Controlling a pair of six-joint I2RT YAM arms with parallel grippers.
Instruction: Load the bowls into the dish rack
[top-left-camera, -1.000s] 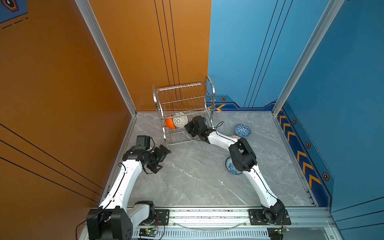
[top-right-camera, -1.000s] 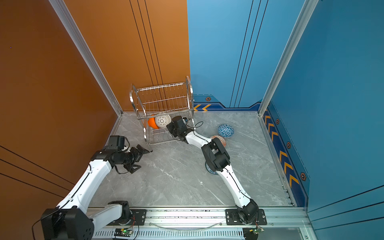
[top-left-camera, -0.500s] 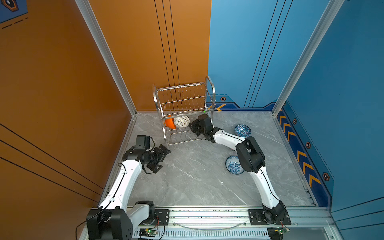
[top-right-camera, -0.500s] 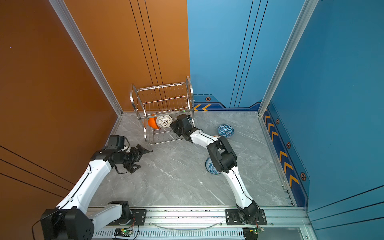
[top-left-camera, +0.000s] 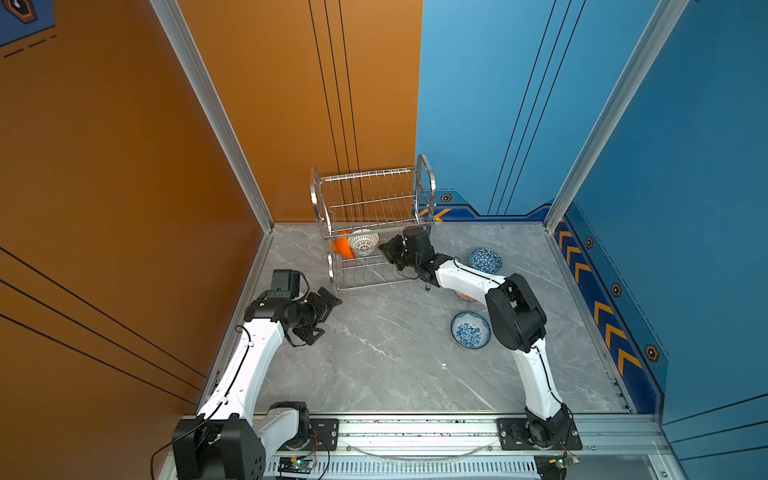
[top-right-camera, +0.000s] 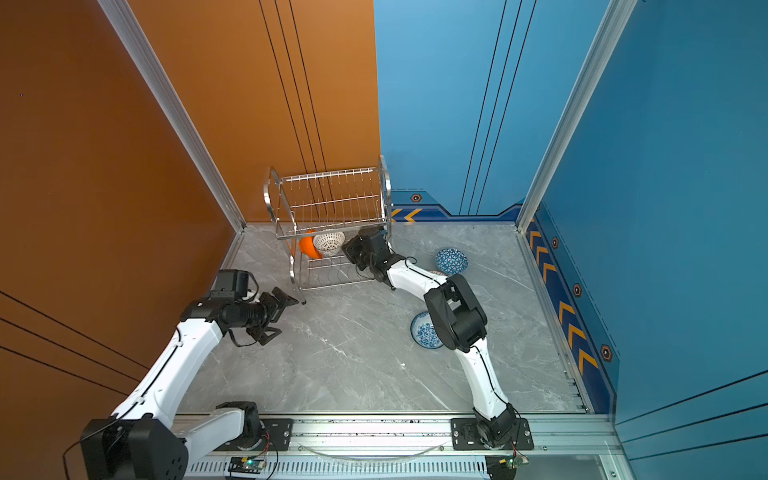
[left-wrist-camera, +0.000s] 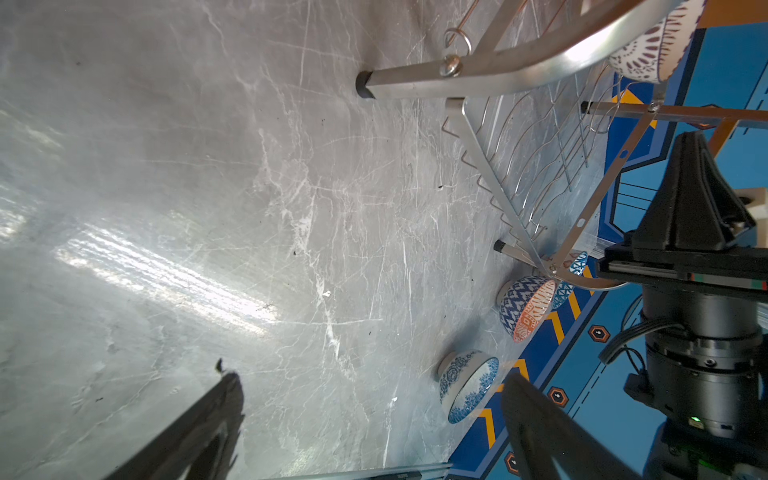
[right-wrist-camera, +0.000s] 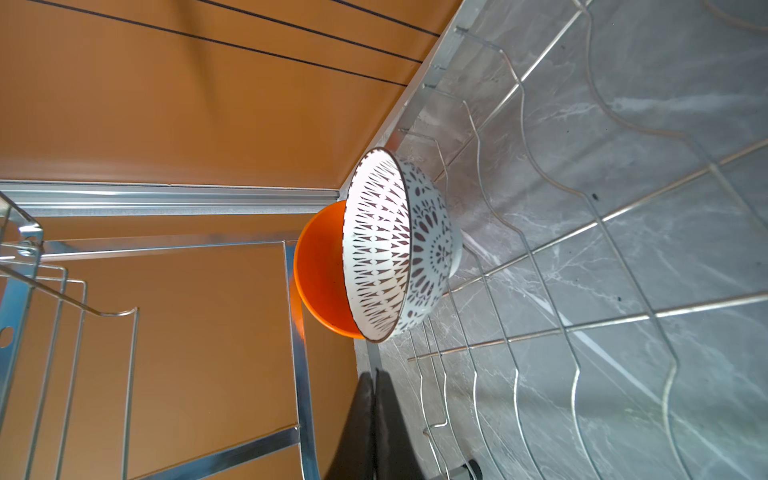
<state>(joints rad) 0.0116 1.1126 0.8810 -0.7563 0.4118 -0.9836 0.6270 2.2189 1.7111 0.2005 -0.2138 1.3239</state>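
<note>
Grey marble floor runs between orange and blue walls, and the rack stands at the back near the corner where the two colours meet.

On its lower shelf, at the end nearest the orange wall, the orange bowl and the lattice bowl stand on edge, one against the other. Both have shifted a little to the right with the rack over the last second, and the lattice bowl has tipped.

The right gripper reaches into the lower tier from the rack's other end. The right wrist view shows its fingers pressed together with nothing between them, the tips just short of the lattice bowl's rim. The gripper sits higher and a little farther right than it did a second ago. The elbow behind it has swung out toward the blue wall, so the floral bowl, half hidden before, now shows whole in a top view.

The triangle bowl lies on the floor near the blue wall. The geometric bowl lies between it and the floral bowl, mostly covered by the right forearm in both top views.

The left gripper hangs by the rack's front leg as before. Its fingers are spread wide and hold nothing.
</note>
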